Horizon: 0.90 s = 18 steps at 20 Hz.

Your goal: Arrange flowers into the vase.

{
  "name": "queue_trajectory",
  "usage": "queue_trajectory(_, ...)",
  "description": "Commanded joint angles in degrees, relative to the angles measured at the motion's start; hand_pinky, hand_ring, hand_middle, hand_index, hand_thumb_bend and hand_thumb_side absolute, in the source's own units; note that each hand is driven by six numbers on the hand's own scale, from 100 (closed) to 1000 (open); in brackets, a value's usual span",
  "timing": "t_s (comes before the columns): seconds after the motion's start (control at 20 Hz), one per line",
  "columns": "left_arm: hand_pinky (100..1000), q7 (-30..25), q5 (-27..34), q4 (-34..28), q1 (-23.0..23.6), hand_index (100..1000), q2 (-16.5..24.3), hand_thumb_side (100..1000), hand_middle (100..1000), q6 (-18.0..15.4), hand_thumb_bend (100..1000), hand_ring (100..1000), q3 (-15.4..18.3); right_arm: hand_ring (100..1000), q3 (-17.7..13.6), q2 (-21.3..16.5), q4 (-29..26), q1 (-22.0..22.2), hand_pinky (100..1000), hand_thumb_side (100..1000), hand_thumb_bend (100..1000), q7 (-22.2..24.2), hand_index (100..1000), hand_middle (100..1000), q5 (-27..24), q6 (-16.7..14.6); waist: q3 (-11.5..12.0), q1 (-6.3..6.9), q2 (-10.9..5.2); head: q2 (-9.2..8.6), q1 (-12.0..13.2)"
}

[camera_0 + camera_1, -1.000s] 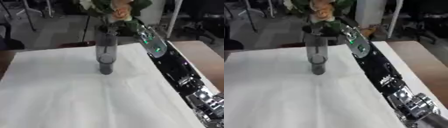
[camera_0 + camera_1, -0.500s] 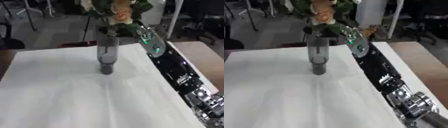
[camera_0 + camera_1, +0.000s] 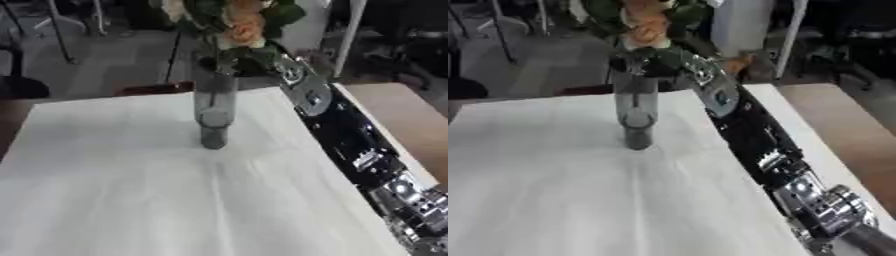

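flowers [image 3: 241, 27] sit directly over upright vase [image 3: 213, 107], stems vertical toward its mouth; right hand [image 3: 651, 64] at vase mouth, hidden by leaves, grip cannot be told; left hand unseen.

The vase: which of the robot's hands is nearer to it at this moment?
Right. The right hand is up at the mouth of the vase, among the flowers; its arm comes in from the lower right. The left hand shows in neither view.
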Motion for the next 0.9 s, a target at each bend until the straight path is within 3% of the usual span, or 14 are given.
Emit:
queue_trajectory(0.05, 570, 0.2, 0.2, -0.8, -0.4, 642, 0.6, 823, 537, -0.1, 633, 622, 0.5, 1000, -1.2, -2.4, 0.2, -0.7, 1000, 764, 705, -0.6, 1000, 987, 0.6, -0.1, -0.1, -0.36, -0.54, -0.79, -0.1)
queue_trajectory(0.45, 570, 0.4, 0.2, -0.7, -0.4, 641, 0.6, 823, 537, -0.1, 633, 621, 0.6, 1000, -2.6, -3.7, 0.5, 0.6, 1000, 770, 704, -1.5, 1000, 984, -0.9, 0.4, -0.6, -0.07, -0.4, -0.86, 0.1)
queue_trajectory(0.9, 571, 0.9, 0.0, -0.8, -0.6, 641, 0.7, 823, 537, -0.3, 633, 621, 1.2, 1000, -3.0, -7.4, -4.7, 4.4, 1000, 768, 704, -1.9, 1000, 982, -4.9, 0.7, -2.6, -0.2, -0.06, -1.18, 1.2)
